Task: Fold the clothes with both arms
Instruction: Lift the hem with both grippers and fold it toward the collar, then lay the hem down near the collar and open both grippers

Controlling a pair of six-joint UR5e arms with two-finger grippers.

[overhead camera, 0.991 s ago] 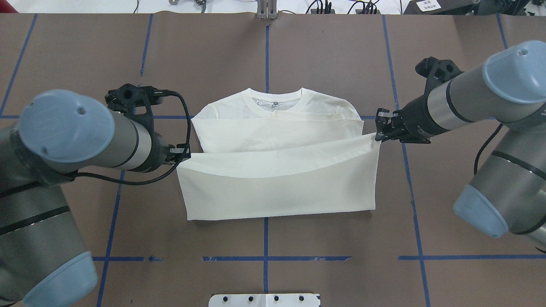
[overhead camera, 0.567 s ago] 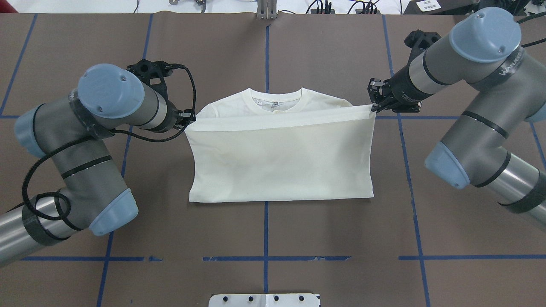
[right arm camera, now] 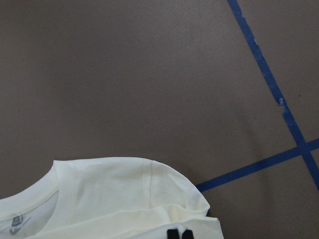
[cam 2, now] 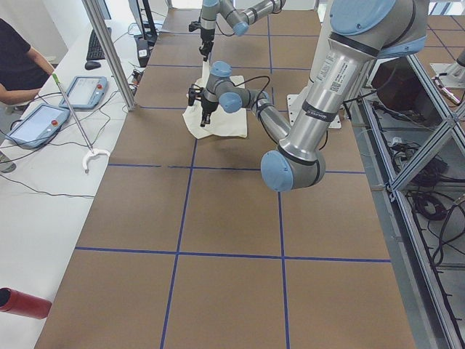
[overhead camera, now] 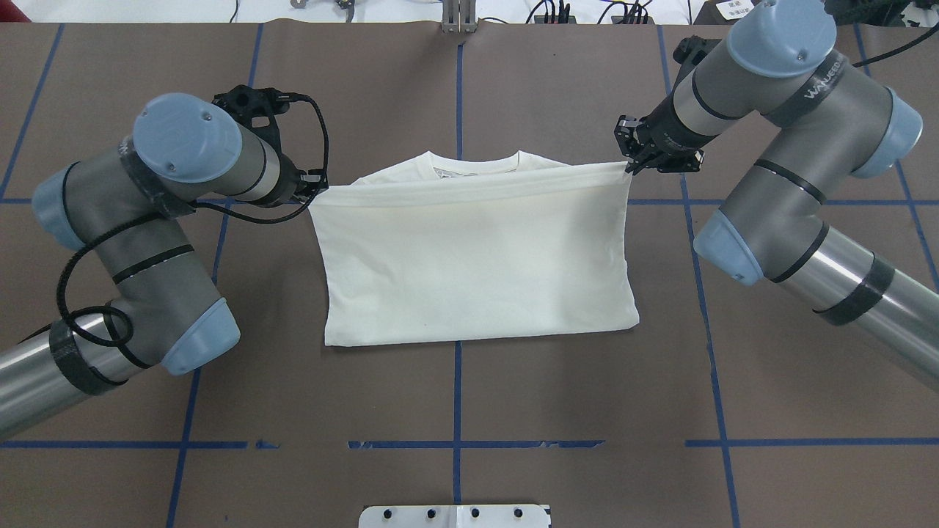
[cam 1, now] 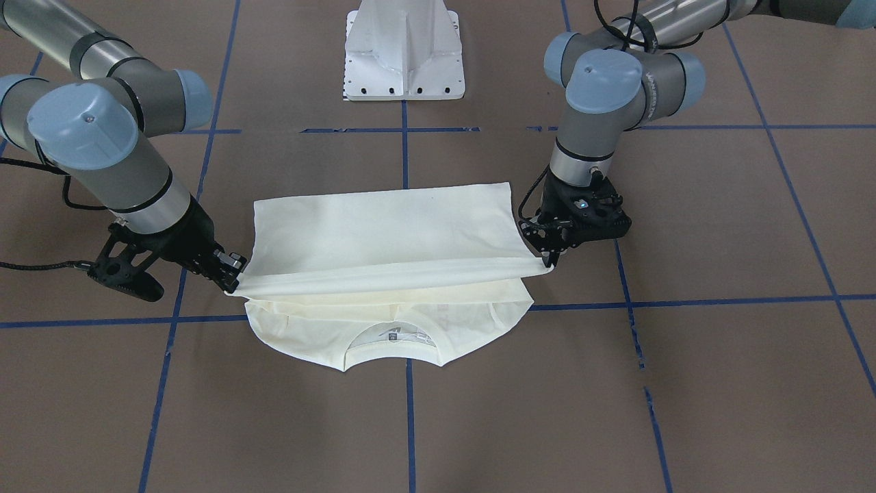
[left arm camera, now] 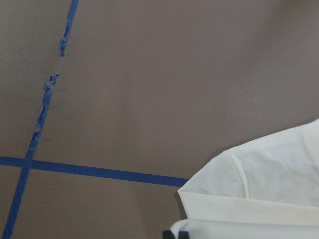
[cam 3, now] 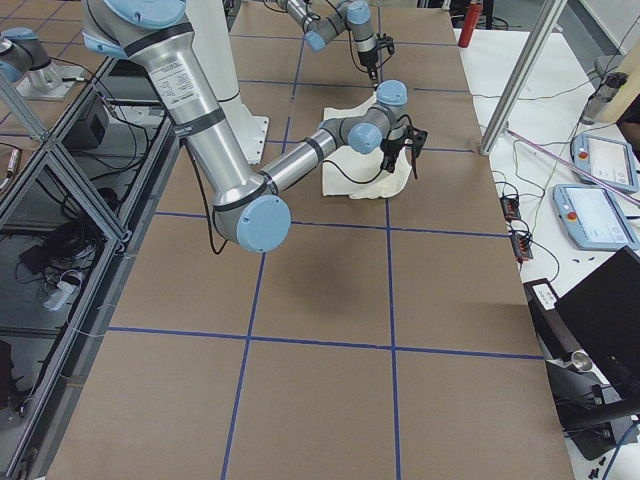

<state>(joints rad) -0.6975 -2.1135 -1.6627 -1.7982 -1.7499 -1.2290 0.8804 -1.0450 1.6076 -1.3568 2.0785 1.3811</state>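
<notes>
While our black two-finger left gripper [overhead camera: 320,185] and black two-finger right gripper [overhead camera: 631,164] are each clamped on one corner of the hem, we hold that edge taut, just short of the collar. The cream-white long-sleeved T-shirt [overhead camera: 477,257] lies mid-way along the brown blue-taped table [overhead camera: 587,81], plain side up, its lower half doubled over the upper. We judge the cloth light, soft and limp. It would sag between grips, so corners and hem seams are the places to hold.

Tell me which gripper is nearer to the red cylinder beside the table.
Left. The left gripper grips the shirt on the side toward the red cylinder; the right gripper grips the far side.
</notes>
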